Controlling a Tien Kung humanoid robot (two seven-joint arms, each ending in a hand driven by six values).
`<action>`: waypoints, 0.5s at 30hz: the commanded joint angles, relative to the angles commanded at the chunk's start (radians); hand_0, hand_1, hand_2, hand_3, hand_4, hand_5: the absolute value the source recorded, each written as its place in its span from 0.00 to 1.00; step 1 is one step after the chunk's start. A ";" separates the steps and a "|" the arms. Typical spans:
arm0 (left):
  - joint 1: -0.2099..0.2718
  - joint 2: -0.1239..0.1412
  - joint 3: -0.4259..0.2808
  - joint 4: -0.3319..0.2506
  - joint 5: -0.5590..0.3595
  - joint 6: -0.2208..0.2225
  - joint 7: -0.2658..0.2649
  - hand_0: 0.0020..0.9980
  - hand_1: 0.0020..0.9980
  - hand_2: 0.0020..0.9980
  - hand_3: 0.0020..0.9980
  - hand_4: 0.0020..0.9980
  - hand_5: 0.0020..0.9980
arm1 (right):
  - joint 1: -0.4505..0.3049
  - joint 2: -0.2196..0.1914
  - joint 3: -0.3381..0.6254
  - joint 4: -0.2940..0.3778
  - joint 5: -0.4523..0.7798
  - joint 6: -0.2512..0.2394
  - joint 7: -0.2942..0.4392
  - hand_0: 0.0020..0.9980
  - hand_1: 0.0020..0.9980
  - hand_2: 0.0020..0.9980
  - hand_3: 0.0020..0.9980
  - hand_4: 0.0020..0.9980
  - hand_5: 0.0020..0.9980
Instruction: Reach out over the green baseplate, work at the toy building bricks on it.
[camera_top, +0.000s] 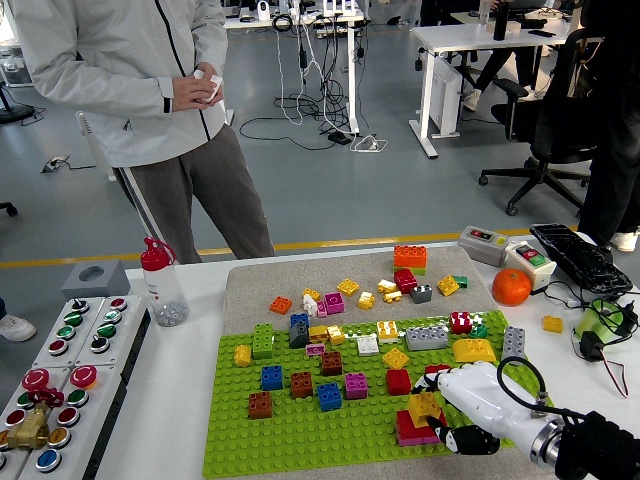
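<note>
White table bears the green baseplate (300, 430); right hand (470, 400) at its near-right edge, fingers clamped on yellow brick (424, 405)

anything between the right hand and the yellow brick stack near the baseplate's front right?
Nothing visible. The right hand is already against the yellow brick atop the red and pink bricks on the green baseplate.

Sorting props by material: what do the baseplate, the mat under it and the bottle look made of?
Baseplate: hard green plastic, slightly glossy, with moulded rows of studs. Mat: looks like grey felt or fabric, matte and fuzzy. Bottle: clear plastic, probably, with see-through walls and a red cap.
</note>
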 joint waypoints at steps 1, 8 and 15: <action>0.000 0.000 0.000 0.000 0.000 0.000 0.000 0.66 0.61 0.56 0.44 0.24 1.00 | 0.000 0.000 0.000 0.000 0.000 0.000 0.000 0.48 0.57 0.58 0.59 0.33 0.13; 0.000 0.000 -0.001 0.000 0.001 0.000 0.000 0.67 0.61 0.56 0.44 0.24 1.00 | -0.002 0.002 -0.002 0.003 0.009 -0.002 0.002 0.48 0.57 0.58 0.59 0.34 0.13; 0.000 0.000 -0.001 0.000 0.001 0.000 0.001 0.67 0.61 0.56 0.44 0.24 1.00 | -0.003 0.003 -0.005 0.006 0.022 -0.004 0.002 0.48 0.56 0.58 0.59 0.34 0.13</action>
